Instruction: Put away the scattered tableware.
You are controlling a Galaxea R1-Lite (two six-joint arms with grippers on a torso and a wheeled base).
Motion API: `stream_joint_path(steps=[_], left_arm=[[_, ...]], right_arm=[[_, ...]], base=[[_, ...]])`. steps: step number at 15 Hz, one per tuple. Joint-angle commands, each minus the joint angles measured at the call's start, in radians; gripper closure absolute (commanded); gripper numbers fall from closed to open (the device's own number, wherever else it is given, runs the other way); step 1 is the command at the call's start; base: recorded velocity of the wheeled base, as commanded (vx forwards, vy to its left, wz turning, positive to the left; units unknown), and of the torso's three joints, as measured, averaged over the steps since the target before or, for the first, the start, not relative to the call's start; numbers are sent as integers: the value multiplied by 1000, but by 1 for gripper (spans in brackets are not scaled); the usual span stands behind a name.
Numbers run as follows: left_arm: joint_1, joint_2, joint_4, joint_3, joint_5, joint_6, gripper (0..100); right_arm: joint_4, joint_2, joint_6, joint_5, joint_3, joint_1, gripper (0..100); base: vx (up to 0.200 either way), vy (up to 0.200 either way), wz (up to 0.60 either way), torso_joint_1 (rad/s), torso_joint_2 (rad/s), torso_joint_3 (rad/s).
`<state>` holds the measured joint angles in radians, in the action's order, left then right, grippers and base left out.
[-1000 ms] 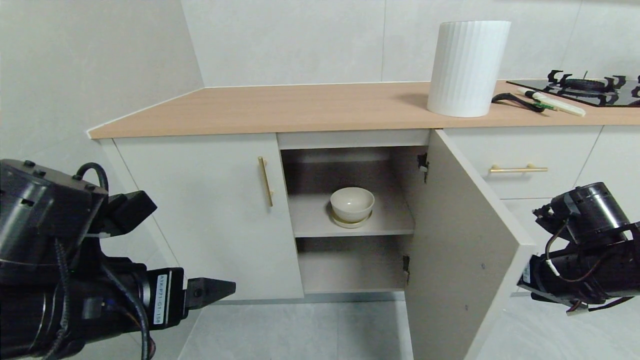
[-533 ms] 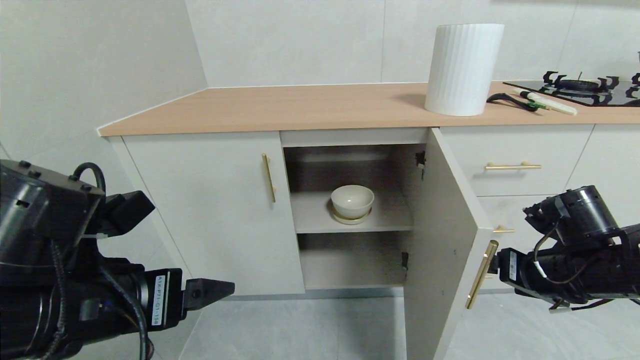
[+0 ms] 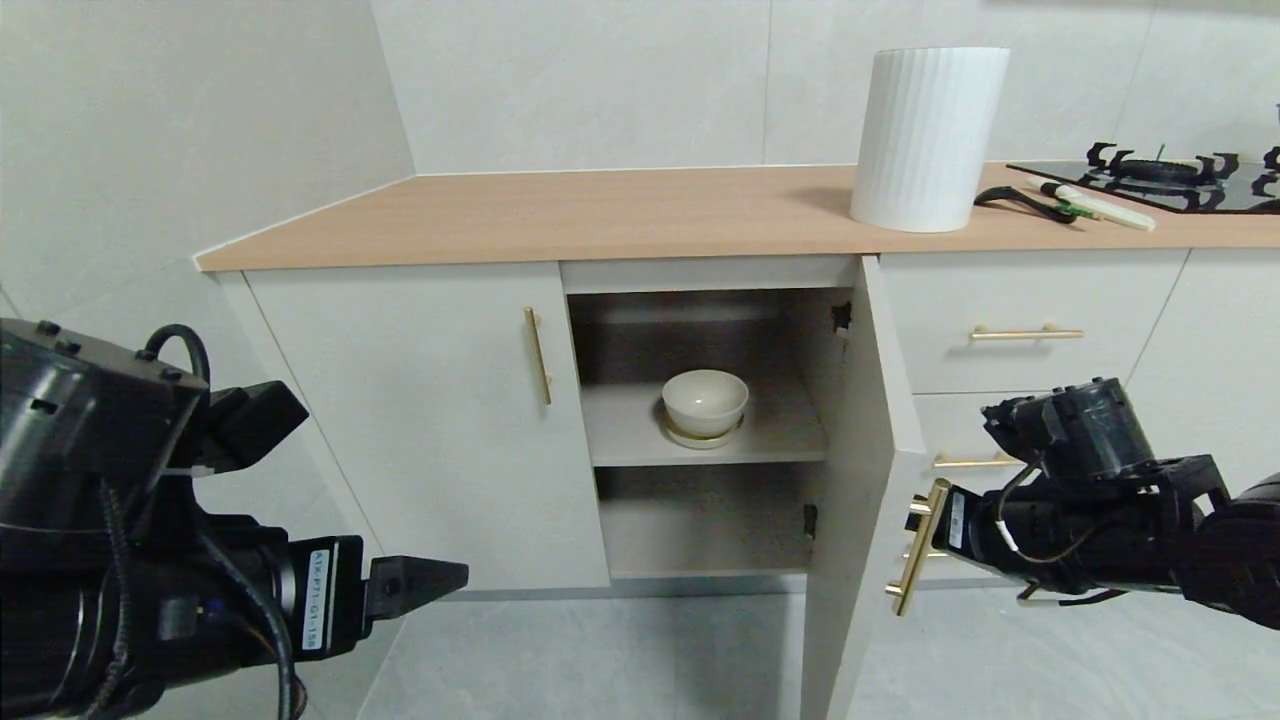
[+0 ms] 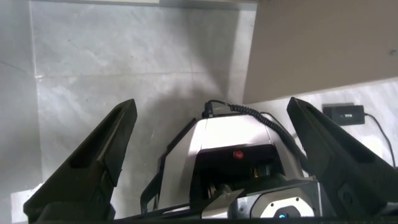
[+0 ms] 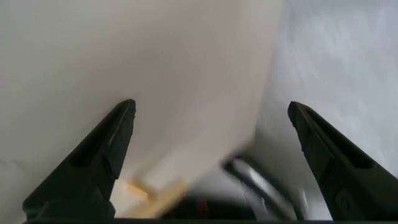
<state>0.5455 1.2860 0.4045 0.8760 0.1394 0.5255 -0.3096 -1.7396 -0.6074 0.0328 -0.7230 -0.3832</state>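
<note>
Cabinet (image 3: 690, 335) open, 1 bowl (image 3: 704, 402) shelved.
Bowl sat on 1 saucer (image 3: 700, 437), upper shelf (image 3: 785, 440), frame centre; left gripper (image 4: 211, 106) lower left, right gripper (image 5: 211, 106) beside door handle (image 3: 918, 545), both claws spread apart.

Pale tiled walls (image 3: 600, 80), grey floor (image 3: 600, 660) — wooden countertop (image 3: 560, 215).

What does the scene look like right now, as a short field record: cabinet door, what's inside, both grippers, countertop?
cabinet door: open, swung out toward the robot
inside: bowl on a small plate, on the upper shelf
right gripper: open, at the door's outer face by its gold handle; contact unclear
left gripper: open, holding nothing, low over the floor
countertop: white ribbed container, utensils beside it
</note>
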Motion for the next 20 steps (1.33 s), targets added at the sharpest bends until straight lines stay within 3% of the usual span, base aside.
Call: stream_joint_path(steps=[1, 2, 6, 10, 15, 20], left_arm=[[1, 0, -1, 1, 0, 1, 0], [1, 0, -4, 1, 0, 1, 0], [1, -19, -12, 3, 2, -1, 0], [1, -48, -12, 0, 0, -36, 0], [8, -50, -55, -28, -4, -55, 0], [11, -45, -81, -48, 0, -71, 0]], right_arm=[[-56, -55, 5, 3, -4, -10, 0], [-112, -95, 9, 27, -24, -8, 0], [-112, -189, 17, 79, -179, -25, 0], [-112, -288, 60, 78, -309, -46, 0], [-125, -321, 46, 70, -352, -56, 0], [-209, -353, -52, 65, -378, -63, 0]], base=[[0, 0, 0, 0, 0, 0], [0, 0, 0, 0, 0, 0], [0, 0, 0, 0, 0, 0], [0, 0, 0, 0, 0, 0], [0, 0, 0, 0, 0, 0], [40, 0, 0, 0, 0, 1]])
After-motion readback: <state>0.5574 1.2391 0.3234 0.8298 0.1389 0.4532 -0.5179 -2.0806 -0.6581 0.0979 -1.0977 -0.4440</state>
